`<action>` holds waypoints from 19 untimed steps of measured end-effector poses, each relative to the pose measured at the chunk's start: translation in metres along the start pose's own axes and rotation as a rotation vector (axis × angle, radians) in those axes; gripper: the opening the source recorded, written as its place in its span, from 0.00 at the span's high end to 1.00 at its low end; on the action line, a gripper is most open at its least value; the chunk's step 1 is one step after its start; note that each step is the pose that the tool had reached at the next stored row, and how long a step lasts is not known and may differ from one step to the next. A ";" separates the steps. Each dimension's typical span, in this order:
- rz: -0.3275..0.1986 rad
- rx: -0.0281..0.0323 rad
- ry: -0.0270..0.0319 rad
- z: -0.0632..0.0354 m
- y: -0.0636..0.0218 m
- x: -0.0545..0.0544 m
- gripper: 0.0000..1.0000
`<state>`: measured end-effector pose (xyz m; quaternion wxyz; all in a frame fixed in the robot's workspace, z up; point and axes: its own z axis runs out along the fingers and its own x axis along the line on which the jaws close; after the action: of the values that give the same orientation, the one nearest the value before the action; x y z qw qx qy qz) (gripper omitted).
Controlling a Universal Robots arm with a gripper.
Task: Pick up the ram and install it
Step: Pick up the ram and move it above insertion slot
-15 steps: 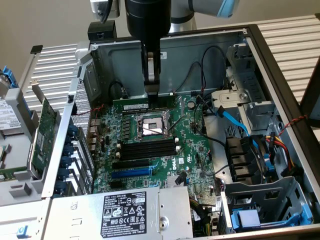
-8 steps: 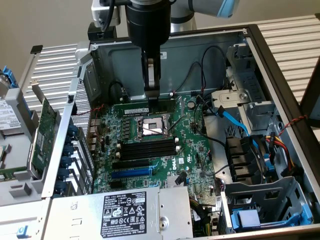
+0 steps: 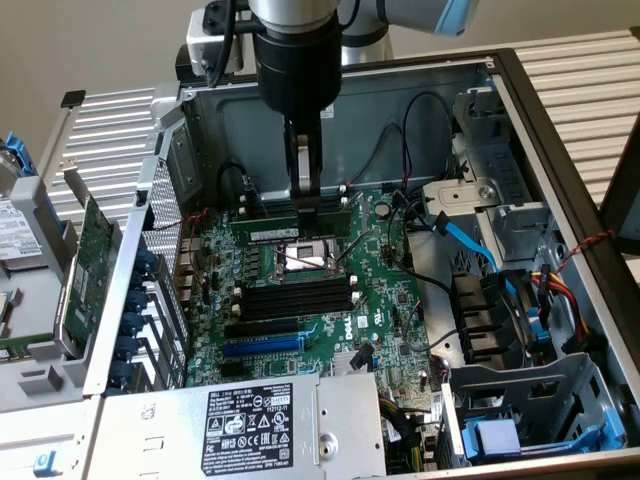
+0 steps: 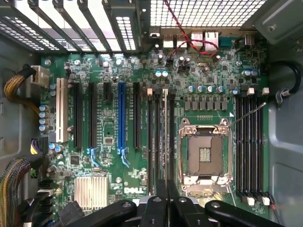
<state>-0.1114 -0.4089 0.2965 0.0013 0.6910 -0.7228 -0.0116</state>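
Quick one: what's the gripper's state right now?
Gripper: closed, holding the ram on edge.

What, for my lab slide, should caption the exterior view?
Robot gripper holds the ram low over the Dell motherboard, beside the open CPU socket, inside an opened computer case.

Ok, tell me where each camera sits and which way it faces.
Exterior view: off the arm, above the open computer case, angled down onto the motherboard; the arm and gripper show.
Wrist view: on the wrist, facing the motherboard squarely; the gripper shows.
Shared: the gripper, the motherboard and the CPU socket.
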 end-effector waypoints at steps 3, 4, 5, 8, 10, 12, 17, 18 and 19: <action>-0.004 -0.0002 -0.0011 0.0043 -0.0001 0.002 0.88; -0.006 -0.0002 -0.0016 0.0056 -0.0002 0.003 0.88; -0.007 -0.0003 -0.0021 0.0066 -0.0002 0.003 0.88; -0.010 -0.0008 -0.0033 0.0098 -0.0003 0.005 0.88; -0.011 -0.0018 -0.0034 0.0124 -0.0004 0.005 0.88; -0.011 -0.0025 -0.0048 0.0159 -0.0005 0.005 0.88; -0.012 -0.0041 -0.0084 0.0250 -0.0006 0.005 0.88; -0.012 -0.0047 -0.0087 0.0269 -0.0007 0.005 0.88; -0.012 -0.0055 -0.0088 0.0286 -0.0007 0.005 0.88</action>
<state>-0.1114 -0.4139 0.2677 0.0000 0.6954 -0.7184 -0.0166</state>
